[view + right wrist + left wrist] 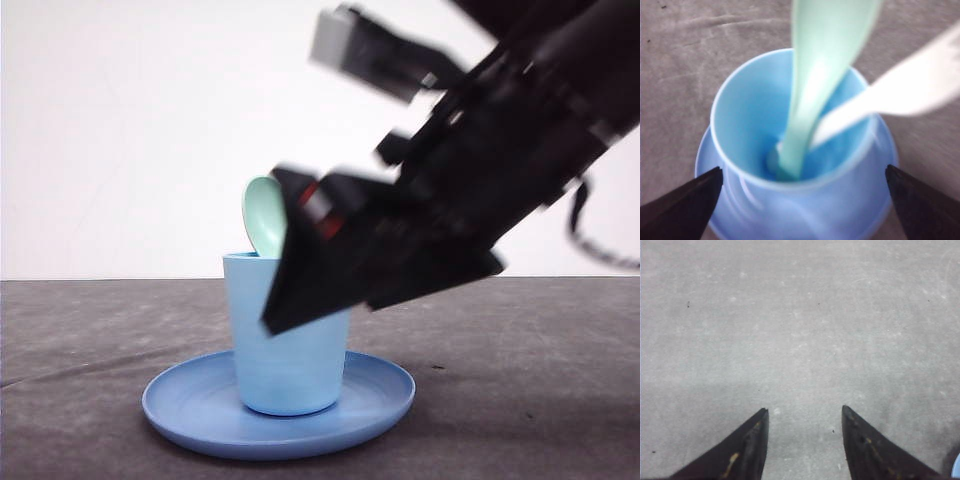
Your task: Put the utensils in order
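Between spread fingers of right gripper (802,200): cup (795,145) on plate (190,410), spoon (815,95) and fork (900,90) both standing inside, nothing pinched. Left gripper (802,440) spread, empty, over bare table (800,315). Sorting looks done; only pulling back left.
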You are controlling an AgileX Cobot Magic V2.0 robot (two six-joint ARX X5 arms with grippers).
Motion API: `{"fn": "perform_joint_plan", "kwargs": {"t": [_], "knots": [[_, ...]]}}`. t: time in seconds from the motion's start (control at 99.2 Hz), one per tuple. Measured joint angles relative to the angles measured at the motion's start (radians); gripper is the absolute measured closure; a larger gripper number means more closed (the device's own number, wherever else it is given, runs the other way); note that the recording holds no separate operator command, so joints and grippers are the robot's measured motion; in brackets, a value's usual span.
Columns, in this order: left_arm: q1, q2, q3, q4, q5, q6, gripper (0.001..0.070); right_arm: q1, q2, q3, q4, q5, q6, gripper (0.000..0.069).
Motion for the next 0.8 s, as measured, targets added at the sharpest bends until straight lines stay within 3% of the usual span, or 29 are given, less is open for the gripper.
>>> {"fn": "perform_joint_plan", "kwargs": {"t": [0.303, 0.625, 0.797], "knots": [[0.0, 0.0, 0.0, 0.0, 0.0, 0.0, 0.0435, -0.183, -0.288, 0.117, -0.505, 0.091, -0.003, 0.0035], [0.0, 0.0, 0.0, 0.0, 0.0, 0.0, 0.0435, -0.485, -0.398, 0.365, -0.837, 0.09, 0.012, 0.0035], [0.0, 0.0, 0.0, -0.009, 0.0, 0.0, 0.0435, -0.633, -0.401, 0.41, -0.941, 0.011, 0.042, 0.0035]]}}
